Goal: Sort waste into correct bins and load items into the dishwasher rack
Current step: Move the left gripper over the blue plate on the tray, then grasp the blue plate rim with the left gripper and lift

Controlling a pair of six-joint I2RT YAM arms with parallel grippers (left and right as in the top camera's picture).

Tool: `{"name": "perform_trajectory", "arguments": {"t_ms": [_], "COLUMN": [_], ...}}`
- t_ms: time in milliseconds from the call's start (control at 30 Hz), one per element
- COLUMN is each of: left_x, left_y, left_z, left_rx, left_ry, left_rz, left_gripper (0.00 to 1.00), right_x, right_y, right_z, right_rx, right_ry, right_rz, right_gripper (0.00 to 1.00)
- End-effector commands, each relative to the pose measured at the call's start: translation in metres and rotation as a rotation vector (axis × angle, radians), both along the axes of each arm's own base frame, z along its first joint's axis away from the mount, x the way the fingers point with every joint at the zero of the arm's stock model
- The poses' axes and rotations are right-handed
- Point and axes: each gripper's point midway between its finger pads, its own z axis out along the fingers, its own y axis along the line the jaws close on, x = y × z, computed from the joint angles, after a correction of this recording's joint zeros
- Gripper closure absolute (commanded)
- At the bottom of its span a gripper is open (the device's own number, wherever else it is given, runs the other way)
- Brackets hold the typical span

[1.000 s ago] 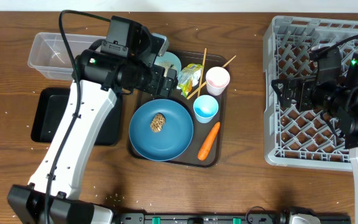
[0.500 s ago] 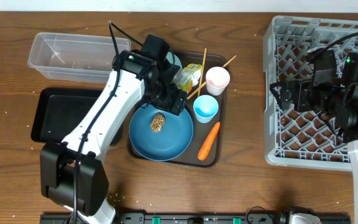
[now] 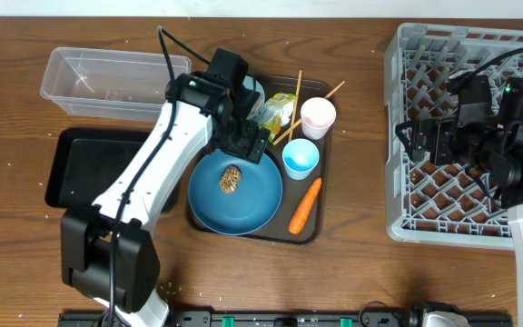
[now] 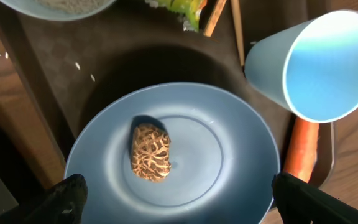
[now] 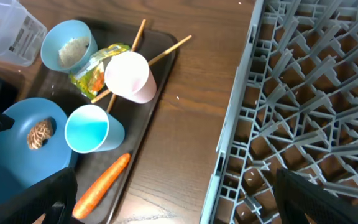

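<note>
Brown food lump (image 3: 231,178) sits near the middle of the large blue plate (image 3: 258,207) on the dark brown serving tray (image 3: 315,229), seen from overhead. The left gripper (image 3: 253,147) hangs over the plate's far rim, close to the lump. Beside the plate stand the light blue cup (image 3: 300,158) and the pinkish-white cup (image 3: 318,116), with the carrot (image 3: 305,205) lying at the tray's right edge and the wrapper (image 3: 278,113) against the chopsticks (image 3: 296,95). To the left are the clear tub (image 3: 107,82) and the black tray-bin (image 3: 78,171). The right gripper (image 3: 414,142) is over the dishwasher rack (image 3: 396,109), well apart from the tray.

From the left wrist, the lump (image 4: 150,152) lies untouched on the plate (image 4: 229,163), between the gripper's fingers (image 4: 67,194), which are spread wide to either side of the picture's lower edge.

From the right wrist, that gripper's fingers (image 5: 42,200) are likewise spread wide and hold nothing, above the bare table (image 5: 197,124) at the rack's left wall; the bowl (image 5: 67,46) shows at the tray's far corner.
</note>
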Motion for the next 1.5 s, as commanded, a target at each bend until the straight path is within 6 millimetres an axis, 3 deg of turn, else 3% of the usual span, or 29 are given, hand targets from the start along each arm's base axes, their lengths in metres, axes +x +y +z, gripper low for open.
{"name": "perform_trajectory", "arguments": {"t_ms": [0, 300, 533, 667, 933, 1000, 1133, 1300, 1400, 1433, 1467], "left_x": [-0.014, -0.083, -0.122, -0.122, -0.106, -0.107, -0.112, -0.113, -0.113, -0.113, -0.113], "left_y": [-0.003, -0.048, -0.043, -0.036, -0.027, -0.026, -0.021, -0.02, -0.02, -0.02, -0.02], "left_z": [-0.01, -0.021, -0.069, -0.093, -0.109, -0.114, -0.123, -0.127, -0.127, -0.127, -0.127], "left_rx": [0.038, 0.114, 0.251, 0.273, 0.322, 0.319, 0.326, 0.325, 0.325, 0.325, 0.326], "left_ry": [0.052, 0.175, 0.207, 0.174, 0.068, 0.064, 0.073, 0.071, 0.072, 0.072, 0.071], "left_rz": [-0.023, -0.145, -0.158, -0.158, -0.147, -0.146, -0.147, -0.147, -0.147, -0.147, -0.147], "left_gripper": [0.05, 0.05, 0.09, 0.11, 0.14, 0.2, 0.5, 0.63, 0.81, 0.93, 0.94], "right_x": [0.0, -0.004, -0.013, -0.017, -0.023, -0.024, -0.025, -0.024, -0.024, -0.024, -0.024], "right_y": [0.003, 0.003, 0.004, 0.004, 0.005, 0.005, 0.004, 0.004, 0.004, 0.004, 0.004], "right_z": [0.006, 0.002, -0.004, -0.007, -0.011, -0.012, -0.013, -0.012, -0.012, -0.012, -0.012], "right_rx": [0.002, 0.004, 0.007, 0.009, 0.012, 0.012, 0.009, 0.009, 0.009, 0.009, 0.009], "right_ry": [-0.006, 0.016, 0.062, 0.084, 0.115, 0.12, 0.122, 0.12, 0.12, 0.12, 0.12], "right_rz": [0.002, 0.003, 0.003, 0.003, 0.002, 0.002, 0.001, 0.0, 0.001, 0.0, 0.001], "right_gripper": [0.06, 0.05, 0.05, 0.06, 0.08, 0.08, 0.09, 0.09, 0.09, 0.09, 0.09]}}
